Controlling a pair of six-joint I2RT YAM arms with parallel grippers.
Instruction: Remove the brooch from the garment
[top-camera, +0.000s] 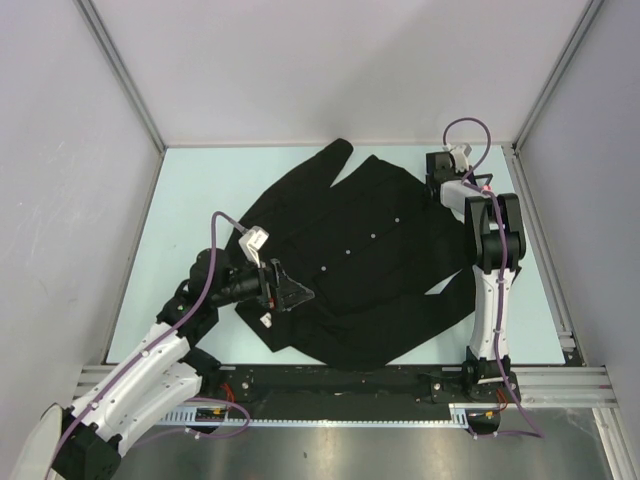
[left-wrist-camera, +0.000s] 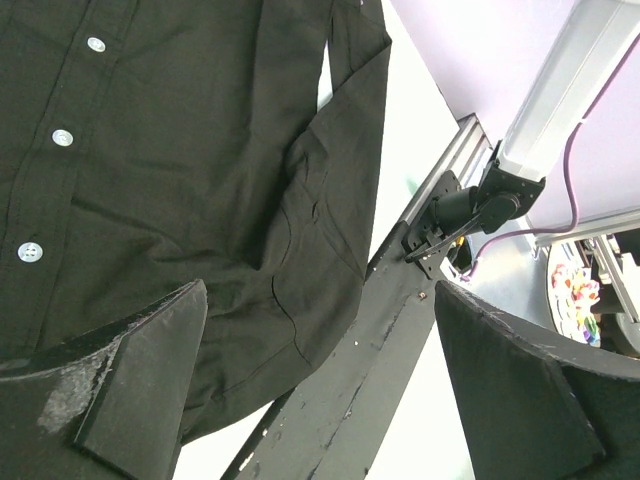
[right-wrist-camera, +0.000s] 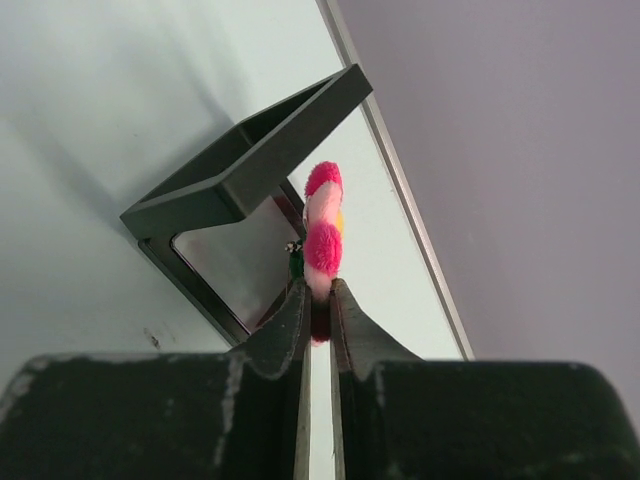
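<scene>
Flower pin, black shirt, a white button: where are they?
brooch (right-wrist-camera: 323, 235), right wrist view, on its pink petals.
shirt (top-camera: 375, 300), top external view, on its front panel.
white button (left-wrist-camera: 62, 137), left wrist view, on the middle button's centre.

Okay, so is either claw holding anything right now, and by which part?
The right claw pinches the brooch by one edge, with the petals sticking out beyond the grip. The left claw is open above the garment, holding nothing.

Pale mint-green flat table top (top-camera: 200, 200), bounded by aluminium rails (top-camera: 545, 260). A large black long-sleeved button-up shirt (top-camera: 360, 260) lies spread on it, diagonal across the centre, front up, with its row of small white buttons (left-wrist-camera: 62, 137) showing. One sleeve reaches close to the far edge. A black open rectangular frame (right-wrist-camera: 240, 190) sits near the right-hand rail; whether it lies flat cannot be told.
</scene>
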